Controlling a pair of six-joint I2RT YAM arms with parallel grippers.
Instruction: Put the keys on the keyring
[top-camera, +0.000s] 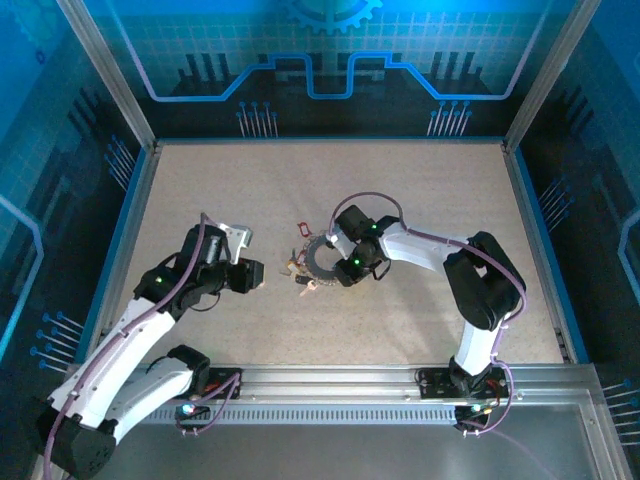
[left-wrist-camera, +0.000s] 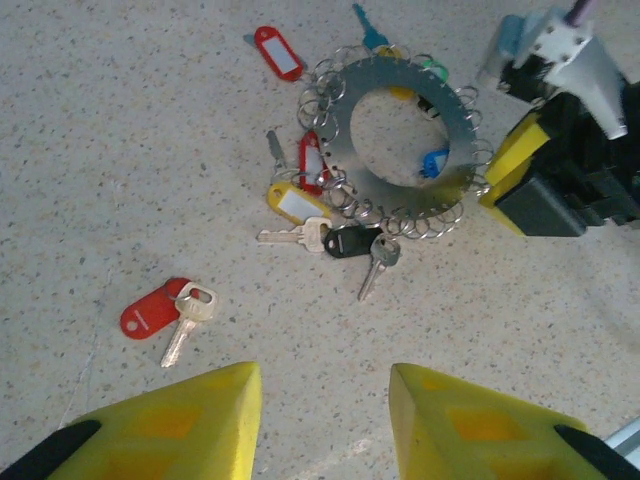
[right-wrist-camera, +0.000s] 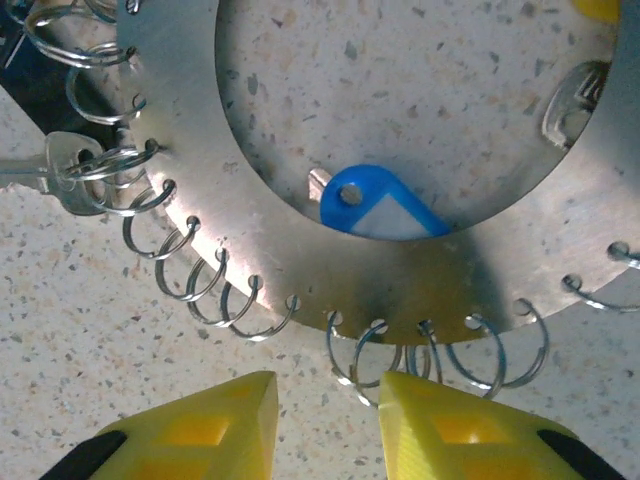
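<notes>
Left end effector (left-wrist-camera: 325, 395) parted, empty, near red-tagged key (left-wrist-camera: 152, 310); right end effector (right-wrist-camera: 328, 400) parted at keyring (right-wrist-camera: 260, 260) edge.

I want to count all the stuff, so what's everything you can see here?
keyring: one, grey, mid-table
wire loops: many, silver, along keyring's edge
blue tag: one, blue, inside keyring's hole
tags: several, red, yellow, black, green, beside keyring
keys: several, silver, beside keyring
loose key: one, silver with red tag, apart from keyring
table: one, speckled beige, under everything
left gripper: one, yellow fingers, open, near loose key
right gripper: one, yellow fingers, open, at keyring's edge
</notes>
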